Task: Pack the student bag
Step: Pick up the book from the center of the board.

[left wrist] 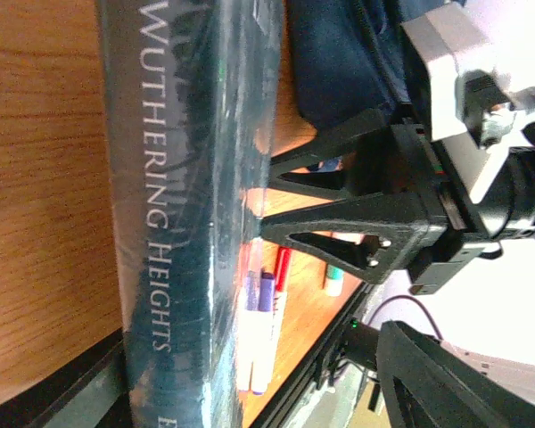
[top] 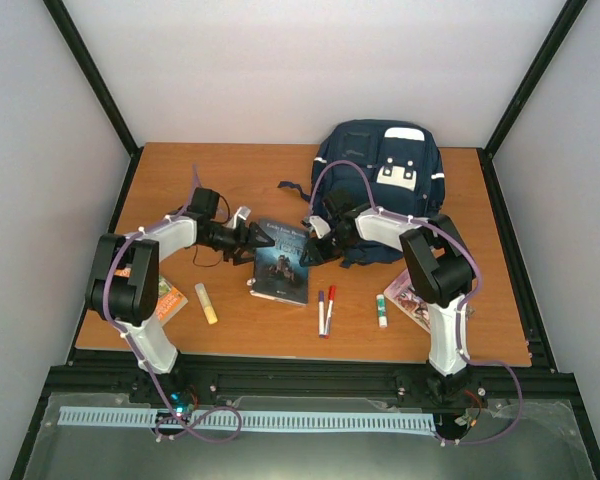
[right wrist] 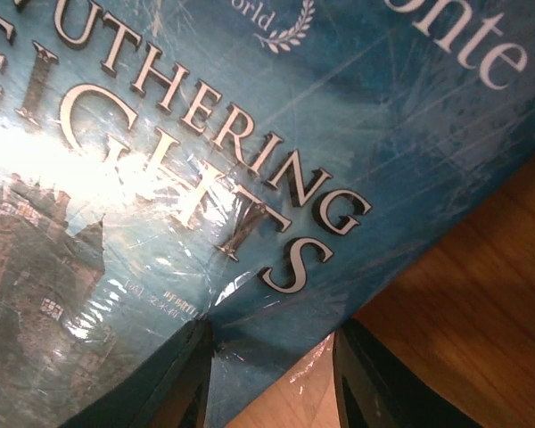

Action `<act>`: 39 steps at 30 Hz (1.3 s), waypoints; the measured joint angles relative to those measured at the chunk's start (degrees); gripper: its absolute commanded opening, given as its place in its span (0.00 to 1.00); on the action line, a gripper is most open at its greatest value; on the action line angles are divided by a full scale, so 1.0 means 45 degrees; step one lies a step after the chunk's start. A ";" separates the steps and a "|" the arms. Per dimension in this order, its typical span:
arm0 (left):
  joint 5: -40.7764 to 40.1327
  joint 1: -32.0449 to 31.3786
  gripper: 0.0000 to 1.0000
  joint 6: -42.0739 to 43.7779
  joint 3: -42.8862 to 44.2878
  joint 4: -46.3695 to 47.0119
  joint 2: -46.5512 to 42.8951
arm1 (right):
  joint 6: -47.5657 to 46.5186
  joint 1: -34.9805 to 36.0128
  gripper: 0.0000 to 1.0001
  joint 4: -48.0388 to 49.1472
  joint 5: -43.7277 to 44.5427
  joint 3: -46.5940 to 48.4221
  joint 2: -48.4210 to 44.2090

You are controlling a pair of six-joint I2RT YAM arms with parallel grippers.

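The student bag [top: 385, 165], navy with a white front patch, lies at the back right of the table. A dark blue book, "Wuthering Heights" [top: 280, 262], lies in the middle. My left gripper [top: 259, 245] is open at the book's left edge; in the left wrist view its fingers spread wide around the spine [left wrist: 160, 223]. My right gripper [top: 308, 252] is open at the middle of the book's right edge. In the right wrist view [right wrist: 272, 357] its fingers straddle that edge of the cover [right wrist: 250, 160]. It also shows in the left wrist view [left wrist: 267, 194].
Two markers [top: 325, 310], a glue stick [top: 381, 310] and a yellow highlighter [top: 207, 303] lie near the front edge. An orange book [top: 170, 298] lies under the left arm. A magazine [top: 408, 298] lies by the right arm. Black frame posts stand at the table corners.
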 measured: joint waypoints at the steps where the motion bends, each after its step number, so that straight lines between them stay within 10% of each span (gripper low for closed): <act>1: 0.0136 0.0000 0.71 -0.0053 0.0015 0.0126 -0.0005 | -0.0029 0.0000 0.39 0.0019 -0.0005 -0.0005 0.0000; 10: 0.0316 -0.0170 0.60 -0.0296 0.0481 0.0097 0.0471 | -0.0170 0.0010 0.42 0.0112 0.0005 -0.0005 0.0005; 27: -0.0160 -0.0350 0.07 0.1287 0.1438 -0.1802 0.1195 | -0.0457 0.0126 0.48 -0.0063 0.0282 0.0053 -0.0175; 39: 0.0325 -0.0845 0.01 0.5110 0.5333 -0.6557 0.1064 | -0.1413 -0.1787 0.66 -0.1933 -0.0257 -0.0568 -0.3857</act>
